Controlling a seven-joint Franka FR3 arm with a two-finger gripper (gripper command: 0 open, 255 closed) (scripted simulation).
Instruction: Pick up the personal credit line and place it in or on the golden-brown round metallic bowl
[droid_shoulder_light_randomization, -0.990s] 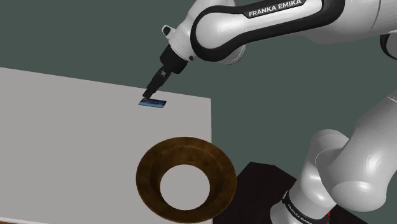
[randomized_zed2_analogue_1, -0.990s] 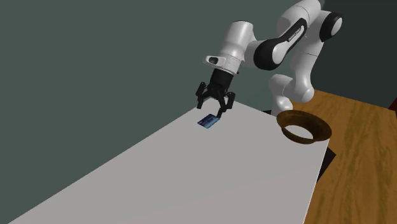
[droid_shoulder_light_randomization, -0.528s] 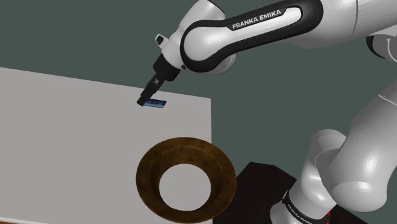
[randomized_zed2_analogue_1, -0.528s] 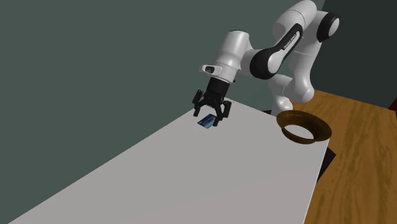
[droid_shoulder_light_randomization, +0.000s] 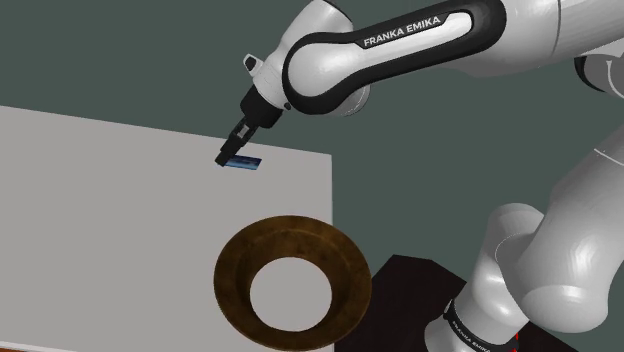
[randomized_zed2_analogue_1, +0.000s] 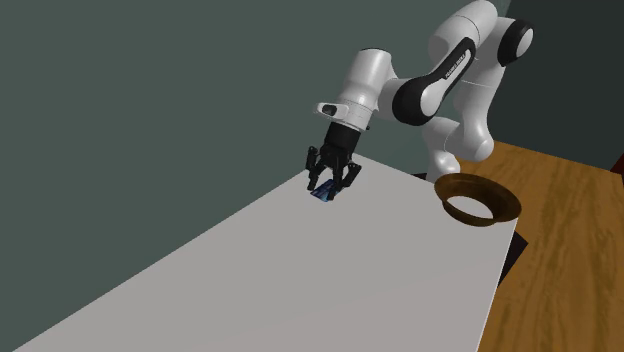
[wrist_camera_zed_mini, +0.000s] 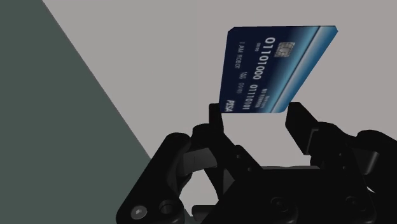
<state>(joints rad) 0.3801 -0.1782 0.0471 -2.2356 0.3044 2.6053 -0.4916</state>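
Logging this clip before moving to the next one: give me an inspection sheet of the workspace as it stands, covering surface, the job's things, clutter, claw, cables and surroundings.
Surface: plain pale grey table, flat.
Job's things: dark blue credit card lying near the table's far edge; brown round bowl upright at the table's edge nearest the stand, apart from the card.
Clutter: nothing seen.
Claw: black claw down at the card's end, arm stretched over the table; whether it grips the card cannot be told.
Cables: nothing seen.
Surroundings: dark grey-green wall behind the table, wooden floor beside it, dark stand under the arm.
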